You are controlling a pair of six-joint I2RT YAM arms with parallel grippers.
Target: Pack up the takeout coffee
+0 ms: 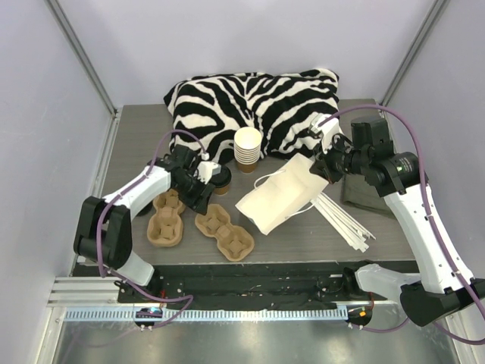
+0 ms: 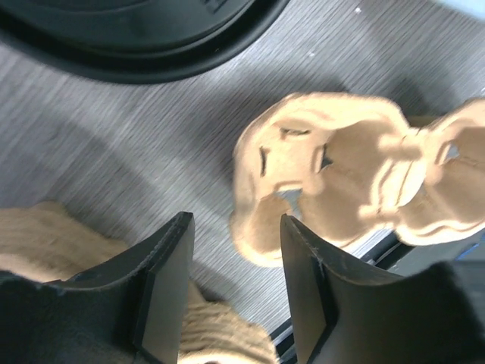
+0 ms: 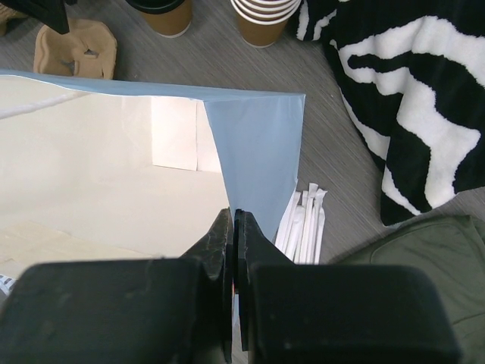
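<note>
The takeout coffee point(image 1: 222, 180), a tan cup with a black lid, stands on the table left of the white paper bag point(image 1: 282, 199). My left gripper point(image 1: 201, 186) is open and empty just left of the cup. In the left wrist view point(image 2: 235, 220) its jaws stand apart over the table, with the black lid point(image 2: 136, 38) beyond the tips. My right gripper point(image 1: 323, 168) is shut on the bag's rim point(image 3: 258, 144), which it holds open; the bag's inside shows in the right wrist view. The coffee point(image 3: 163, 11) also shows at that view's top edge.
Two pulp cup carriers point(image 1: 167, 220) point(image 1: 225, 233) lie in front of the left gripper. A stack of lidless cups point(image 1: 247, 148) stands by a zebra pillow point(image 1: 258, 98). Wrapped straws point(image 1: 345, 220) lie right of the bag. A dark green cloth point(image 1: 362, 196) is at the right.
</note>
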